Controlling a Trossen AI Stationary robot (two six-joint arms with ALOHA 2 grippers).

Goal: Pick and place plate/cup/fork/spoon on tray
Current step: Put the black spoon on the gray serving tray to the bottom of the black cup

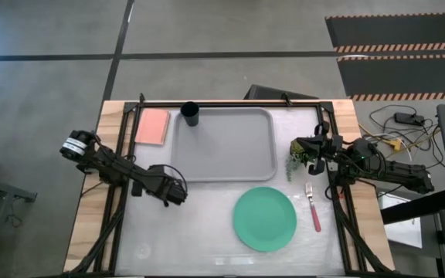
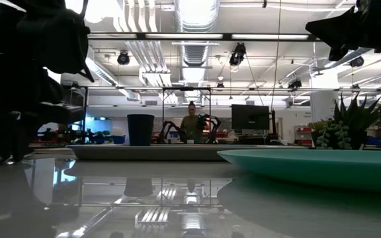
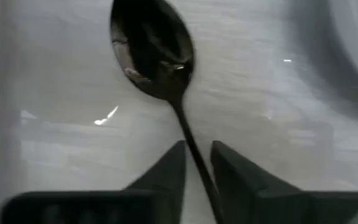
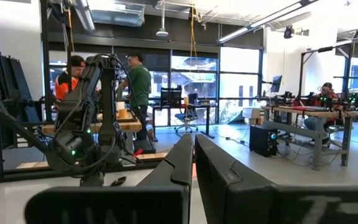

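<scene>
One plate [image 1: 264, 218] lay on the table [image 1: 191, 232] nearest the front edge, with one fork [image 1: 313, 207] just to its right. One spoon [image 3: 160, 62] lay with its handle between the closing fingers of the left gripper [image 1: 178, 191], which reached low over the table just off the tray's front left corner. Farther back sat one tray [image 1: 230, 147] with one cup [image 1: 190, 114] in its far left corner. The right gripper [image 1: 298, 147] hovered raised beside the tray's right edge, fingers nearly closed on nothing.
</scene>
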